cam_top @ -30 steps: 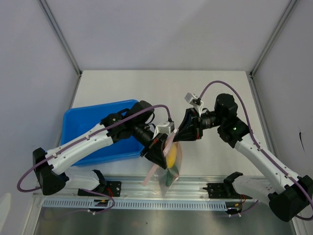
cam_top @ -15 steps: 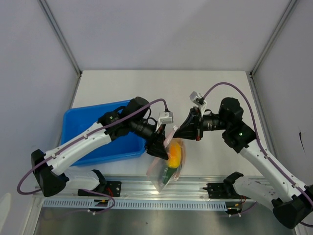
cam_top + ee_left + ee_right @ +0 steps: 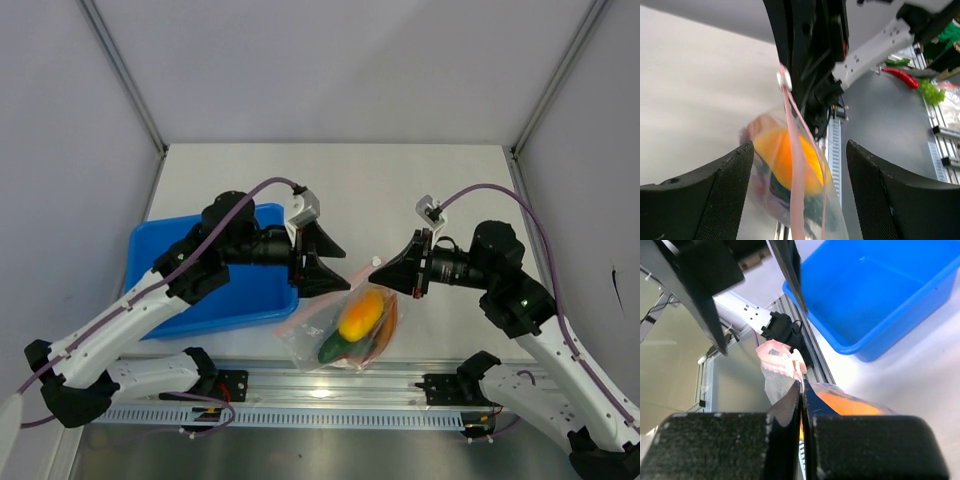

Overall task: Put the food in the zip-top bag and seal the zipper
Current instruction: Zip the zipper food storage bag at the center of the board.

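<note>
White tabletop (image 3: 400, 190), zip-top bag (image 3: 312, 336) pinched by right gripper (image 3: 373, 276), left gripper (image 3: 344, 269) released beside

No text, label, brand, number or sign can be read in any view.
</note>
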